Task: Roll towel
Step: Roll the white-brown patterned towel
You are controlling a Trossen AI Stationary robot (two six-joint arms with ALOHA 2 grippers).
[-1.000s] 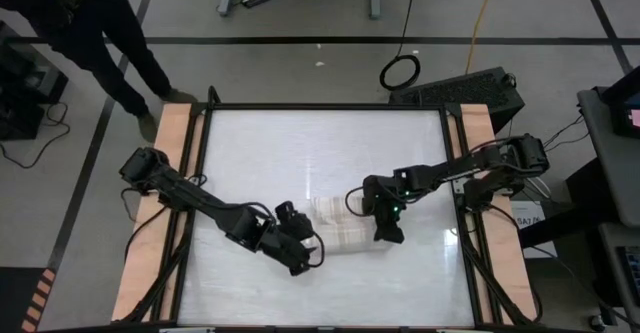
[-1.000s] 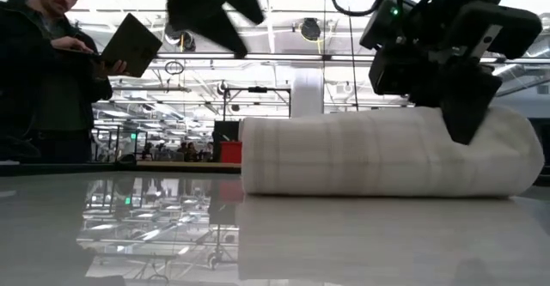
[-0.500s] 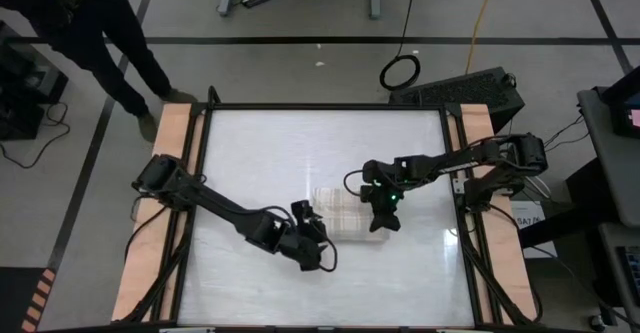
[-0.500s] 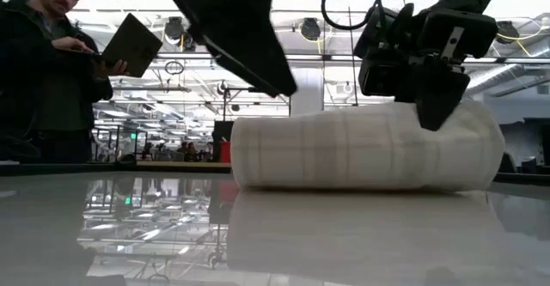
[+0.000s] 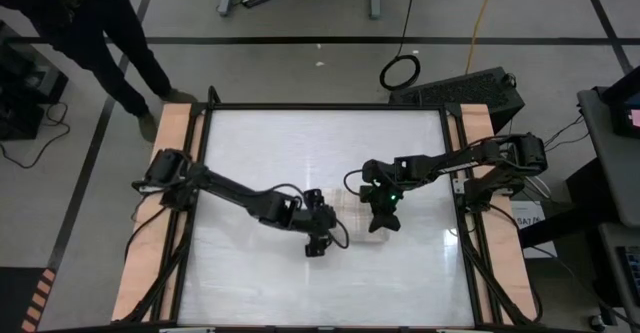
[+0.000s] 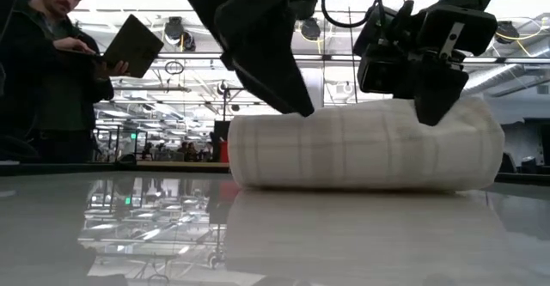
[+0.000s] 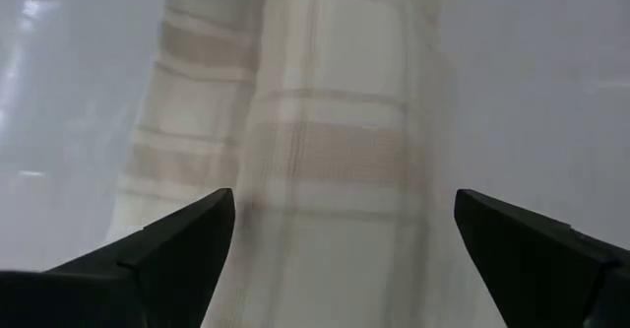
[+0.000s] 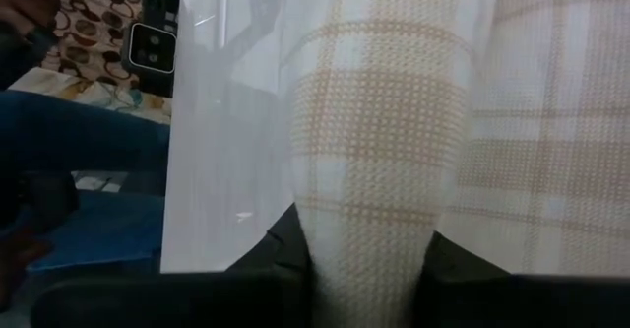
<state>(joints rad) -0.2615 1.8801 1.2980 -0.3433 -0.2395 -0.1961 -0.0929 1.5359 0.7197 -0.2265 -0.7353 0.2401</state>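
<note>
Glossy white tabletop (image 5: 260,163), framed in black with pale wood side rails, mirrors the ceiling lights of a big open workshop. Near its middle lies the towel (image 6: 361,144), rolled into a plaid bundle. The left gripper (image 5: 325,235) spreads wide over one end; the right gripper (image 5: 380,218) pinches a fold of cloth. A person (image 6: 43,63) stands beyond holding a dark tablet (image 6: 129,44). No legible writing shows.

Robotics lab: caged table (image 5: 325,133), taped floor (image 5: 300,13).

Cream plaid towel (image 6: 361,149) — rolled, lying flat, mid-table
</note>
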